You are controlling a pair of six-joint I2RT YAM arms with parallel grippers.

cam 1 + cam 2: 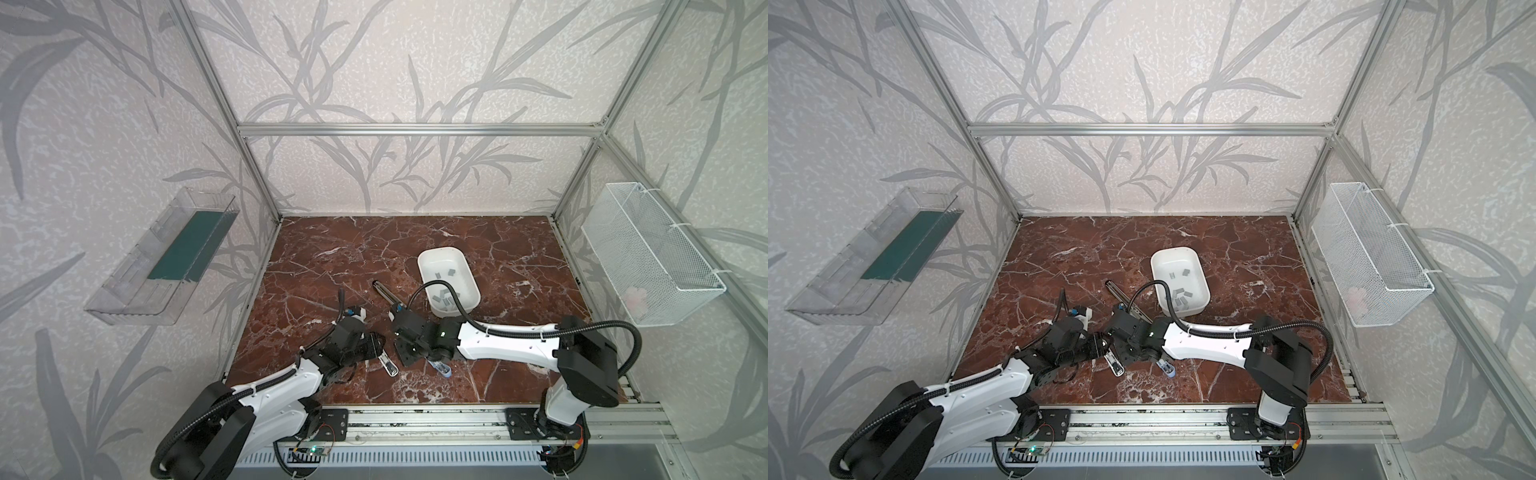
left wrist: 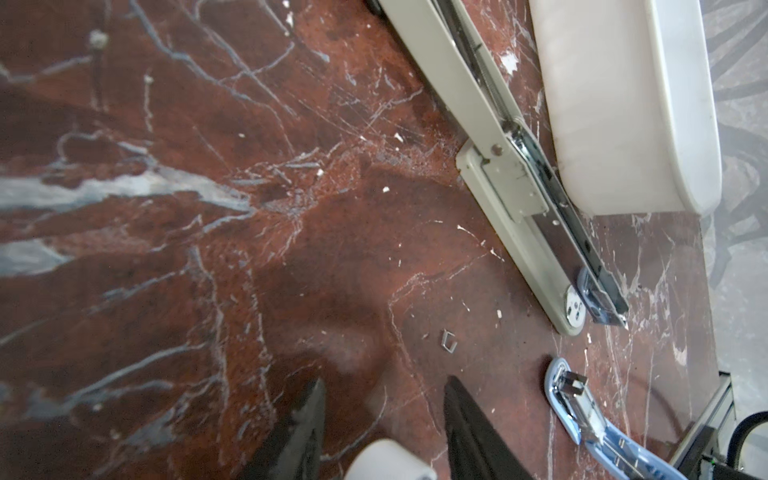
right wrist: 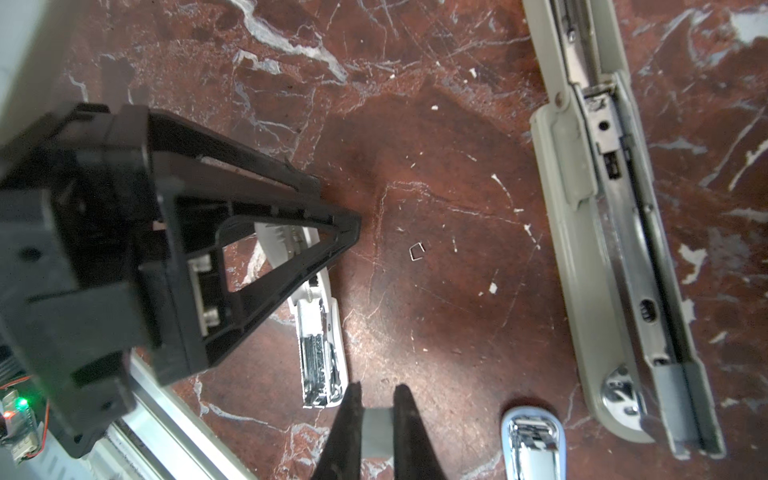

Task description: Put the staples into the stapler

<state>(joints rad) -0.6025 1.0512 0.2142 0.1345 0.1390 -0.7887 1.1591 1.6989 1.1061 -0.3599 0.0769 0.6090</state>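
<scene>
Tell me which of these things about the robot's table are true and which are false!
1. The white tub has grey staples in it. True.
2. The right tool is holding nothing. False: it pinches a grey staple strip.
3. The long beige stapler lies opened up on the table. True.
4. The blue stapler sits inside the tub. False: it lies on the table, outside the tub.
5. One loose staple lies alone on the table. True.
</scene>
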